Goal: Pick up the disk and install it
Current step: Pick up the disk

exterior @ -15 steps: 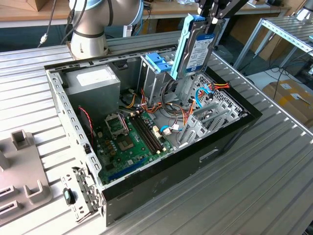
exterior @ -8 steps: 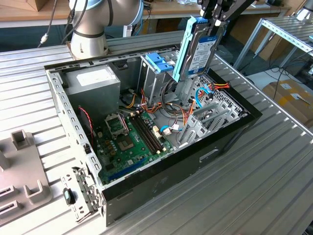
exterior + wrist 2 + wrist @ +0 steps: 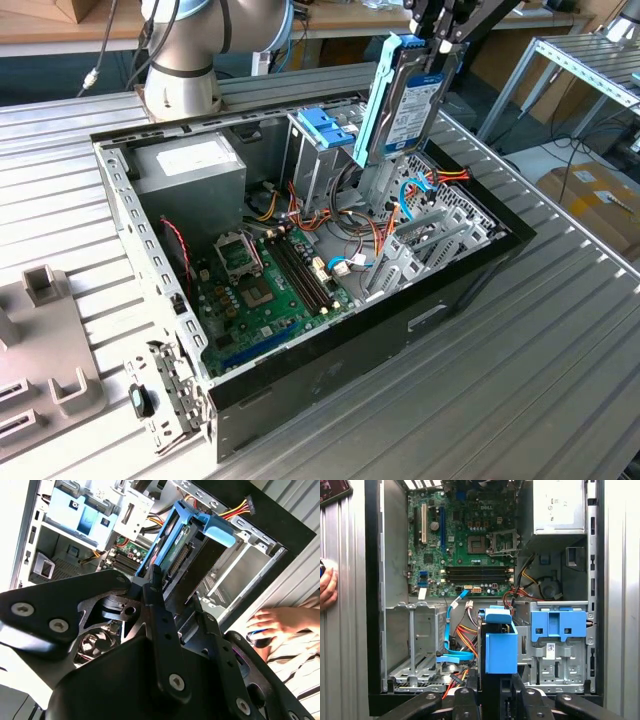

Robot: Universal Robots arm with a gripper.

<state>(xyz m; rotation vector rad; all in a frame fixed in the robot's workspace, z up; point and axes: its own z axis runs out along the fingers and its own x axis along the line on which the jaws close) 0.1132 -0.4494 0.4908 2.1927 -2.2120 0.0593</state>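
As its jaws are clamped on the disk [image 3: 408, 110], the gripper [image 3: 436, 50] holds it upright and slightly tilted, upper right of the exterior view, over the open case [image 3: 450, 300], just right of the cage [image 3: 310, 165].

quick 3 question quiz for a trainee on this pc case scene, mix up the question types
1. True or false: the disk lies flat on the floor of the computer case.
2. What is the gripper holding? A) a cable B) the disk C) nothing
3. Fill in: in the exterior view the disk hangs on edge ____ the computer case.

Key: 1 false; 2 B; 3 above
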